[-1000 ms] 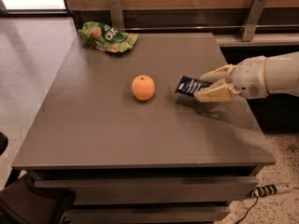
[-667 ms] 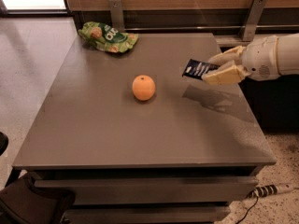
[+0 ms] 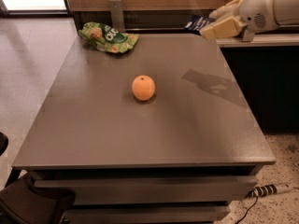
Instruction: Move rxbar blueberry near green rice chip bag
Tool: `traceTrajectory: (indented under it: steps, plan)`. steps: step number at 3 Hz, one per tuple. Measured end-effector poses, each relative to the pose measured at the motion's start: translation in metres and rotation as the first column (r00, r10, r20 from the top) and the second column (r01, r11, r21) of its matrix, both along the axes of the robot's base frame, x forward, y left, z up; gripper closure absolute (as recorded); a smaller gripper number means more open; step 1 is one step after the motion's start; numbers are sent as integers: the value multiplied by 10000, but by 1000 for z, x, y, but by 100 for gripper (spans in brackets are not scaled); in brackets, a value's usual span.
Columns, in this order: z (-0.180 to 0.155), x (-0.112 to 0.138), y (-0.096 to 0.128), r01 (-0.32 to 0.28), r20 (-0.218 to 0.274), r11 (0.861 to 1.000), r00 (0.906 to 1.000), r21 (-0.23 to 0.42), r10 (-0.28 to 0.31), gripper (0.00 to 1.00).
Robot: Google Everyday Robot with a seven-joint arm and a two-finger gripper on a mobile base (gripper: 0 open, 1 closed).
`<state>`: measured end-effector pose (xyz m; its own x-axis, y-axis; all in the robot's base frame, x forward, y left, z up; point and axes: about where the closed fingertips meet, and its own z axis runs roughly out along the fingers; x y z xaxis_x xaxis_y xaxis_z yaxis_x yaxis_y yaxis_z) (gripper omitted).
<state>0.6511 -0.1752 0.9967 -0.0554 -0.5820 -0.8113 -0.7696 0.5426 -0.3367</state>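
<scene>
Up in the top right corner of the picture we see the robot's cream-coloured claw (image 3: 209, 24), held in the air above the far right edge of a grey worktop (image 3: 93, 125). Its two fingers are clamped on the rxbar blueberry (image 3: 196, 22), a small dark navy wrapper whose free end pokes out past the fingertips toward the left of the picture. The bar is off the worktop, carried aloft. The arm's shadow (image 3: 212, 85) falls on the surface below it and nearer to us.

The green rice chip bag (image 3: 108, 35) lies crumpled at the far left corner of the worktop, bright green with white lettering. An orange (image 3: 143, 87) sits near the middle of the worktop, well apart from both the bag and the claw.

The relation that matters is that the bag lies to the left of the claw as we look. Both are along the same far edge of the worktop, with bare surface between them. We judge that the coming move is a sideways carry along that back edge, then a lowering just beside the bag. The orange sits nearer to us than that line, so it should not be in the way. The bar's long axis seems to point roughly toward the bag, though the fingers hide much of the wrapper and we cannot be sure. We judge the task about midway: the bar is gripped and lifted but not yet set down.
</scene>
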Motion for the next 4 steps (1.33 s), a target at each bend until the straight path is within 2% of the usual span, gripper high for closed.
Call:
traceTrajectory:
  steps: [1, 2, 3, 4]
  plan:
    - [21, 44, 23, 1144, 428, 9916, 9928, -601, -1119, 100]
    - [16, 91, 63, 1729, 455, 9810, 9845, -880, -1694, 100]
    - [-6, 137, 92, 1702, 198, 9841, 9853, -502, -1694, 100]
    - [-27, 154, 101, 1198, -132, 9926, 9927, 190, -1196, 100]
